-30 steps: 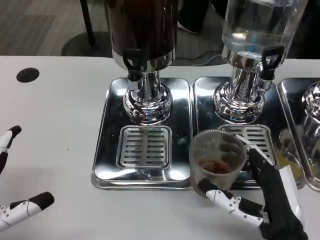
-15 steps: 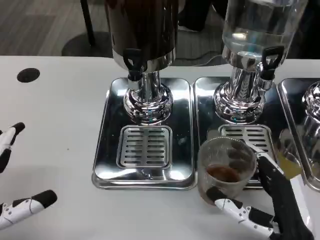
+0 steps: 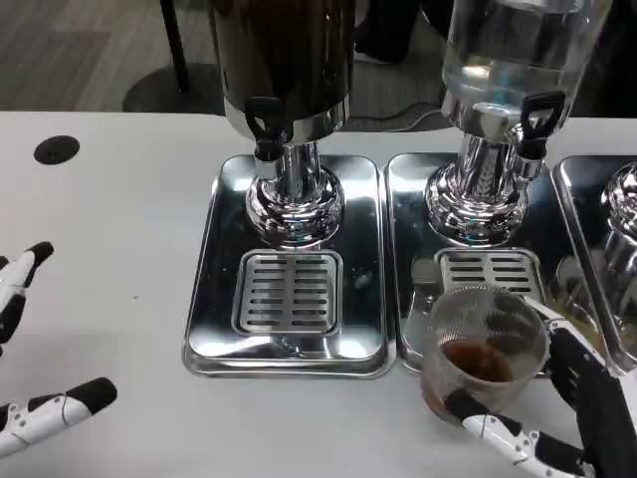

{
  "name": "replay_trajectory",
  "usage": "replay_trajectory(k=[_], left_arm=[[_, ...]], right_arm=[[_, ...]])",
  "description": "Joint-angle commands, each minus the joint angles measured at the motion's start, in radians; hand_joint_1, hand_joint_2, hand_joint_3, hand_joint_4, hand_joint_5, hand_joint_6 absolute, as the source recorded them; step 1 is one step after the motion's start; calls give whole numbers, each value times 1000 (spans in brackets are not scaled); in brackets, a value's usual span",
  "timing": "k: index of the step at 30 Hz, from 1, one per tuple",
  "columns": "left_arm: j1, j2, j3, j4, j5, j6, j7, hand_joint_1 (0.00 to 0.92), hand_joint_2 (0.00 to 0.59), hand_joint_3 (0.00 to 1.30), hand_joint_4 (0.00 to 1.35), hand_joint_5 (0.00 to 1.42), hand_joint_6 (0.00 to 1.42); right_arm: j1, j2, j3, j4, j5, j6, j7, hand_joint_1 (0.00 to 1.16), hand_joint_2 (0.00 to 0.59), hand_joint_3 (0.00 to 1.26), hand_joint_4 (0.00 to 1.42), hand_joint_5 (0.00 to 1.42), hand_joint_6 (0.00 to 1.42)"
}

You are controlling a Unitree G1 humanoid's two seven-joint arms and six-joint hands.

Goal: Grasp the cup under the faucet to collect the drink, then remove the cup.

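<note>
Clear ribbed plastic, the cup (image 3: pixel 485 352) sits low and right of centre in the frame, with a shallow pool of brown drink in its bottom. It is at the front edge of the right drip tray (image 3: pixel 408 214), just below that tray's slotted grate (image 3: pixel 488 270); whether its base rests on the tray lip or on the white counter (image 3: pixel 109 209) is hard to judge from this angle. The right robot hand (image 3: pixel 557 418) holds the cup from the lower right corner: one white-and-black finger curls under its near side and a dark finger runs up its right side.

At the left edge the left robot hand (image 3: pixel 30 368) holds nothing, its fingers spread wide over the counter.

Upper centre stands the dark dispenser (image 3: pixel 284 60) with its black faucet (image 3: pixel 265 124) above the left drip tray (image 3: pixel 289 269). Upper right is the clear dispenser (image 3: pixel 518 50), its faucet (image 3: pixel 535 119) above the right tray, well back from the cup. A black round hole (image 3: pixel 56 149) marks the counter at upper left.
</note>
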Motion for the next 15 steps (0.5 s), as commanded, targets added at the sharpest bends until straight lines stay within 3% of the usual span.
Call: replay_trajectory(k=[1,7,15], left_arm=[[16,-3,7,-15,11,2,-9,0,33,0,0,0,0],[29,-5,12,-33,15,7,-10,0,33,0,0,0,0],[38,-11,6,-68,23,22,-13,0,32,0,0,0,0]], right_arm=[[-2,-19,-24,9,42,-71,23,844,224,308,352,389,367],[10,-38,-50,34,63,-111,51,844,220,308,352,389,367],[21,-32,-76,80,90,-163,82,839,215,316,362,392,367]])
